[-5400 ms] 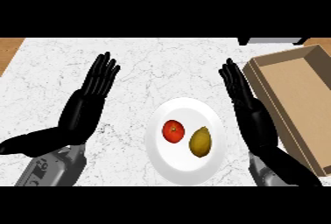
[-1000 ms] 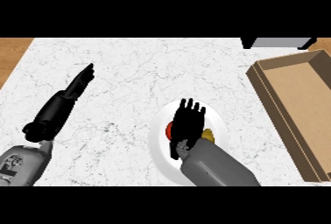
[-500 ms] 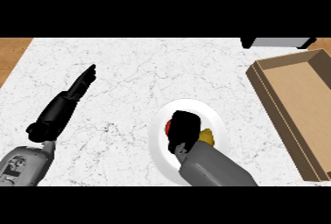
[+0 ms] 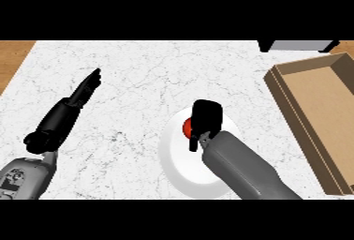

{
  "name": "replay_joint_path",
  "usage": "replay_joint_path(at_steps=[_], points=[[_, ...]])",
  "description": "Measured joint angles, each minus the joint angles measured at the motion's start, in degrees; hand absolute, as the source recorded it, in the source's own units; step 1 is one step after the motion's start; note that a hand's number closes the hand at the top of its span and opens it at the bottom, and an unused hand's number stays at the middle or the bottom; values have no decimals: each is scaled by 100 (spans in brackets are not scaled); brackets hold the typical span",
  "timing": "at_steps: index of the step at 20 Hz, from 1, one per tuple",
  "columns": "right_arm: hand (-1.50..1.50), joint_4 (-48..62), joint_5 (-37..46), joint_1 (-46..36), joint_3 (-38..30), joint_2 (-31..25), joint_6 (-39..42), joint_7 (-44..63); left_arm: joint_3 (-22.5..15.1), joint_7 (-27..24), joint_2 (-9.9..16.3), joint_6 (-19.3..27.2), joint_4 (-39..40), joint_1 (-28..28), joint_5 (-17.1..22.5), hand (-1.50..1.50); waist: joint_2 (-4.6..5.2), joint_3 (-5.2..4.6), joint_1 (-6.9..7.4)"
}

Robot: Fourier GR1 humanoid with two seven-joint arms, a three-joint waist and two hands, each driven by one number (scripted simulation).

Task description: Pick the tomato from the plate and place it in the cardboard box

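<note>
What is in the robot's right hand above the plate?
In the right hand, a red sliver of the tomato shows above the white plate. The rest of the tomato, and anything else there, is covered.

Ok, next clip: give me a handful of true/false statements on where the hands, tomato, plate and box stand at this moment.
1. The right hand is over the plate, fingers curled down on the tomato. True.
2. The tomato already lies in the cardboard box. False: it shows red in the right hand, above the plate.
3. The left hand rests open on the counter, at the view's left, away from the plate. True.
4. The cardboard box stands at the left of the plate. False: it stands at the right edge of the view.
5. The left hand holds the plate's rim. False: it touches nothing on the plate.
</note>
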Motion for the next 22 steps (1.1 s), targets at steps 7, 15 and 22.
replay_joint_path(at_steps=[7, 15, 22], points=[[150, 987, -541, -760, -1115, -856, -484, -2296, -4, 54, -78, -36, -49, -64, -53, 0, 64, 3, 78], [150, 1324, 34, -1610, -1290, -1069, -911, -2846, 191, 10, -80, -168, 93, -86, -82, 0, 14, -4, -6], [150, 828, 340, -1998, -1772, -1397, -1275, -2040, 190, 45, -174, -132, -47, 124, -201, 0, -31, -6, -101]])
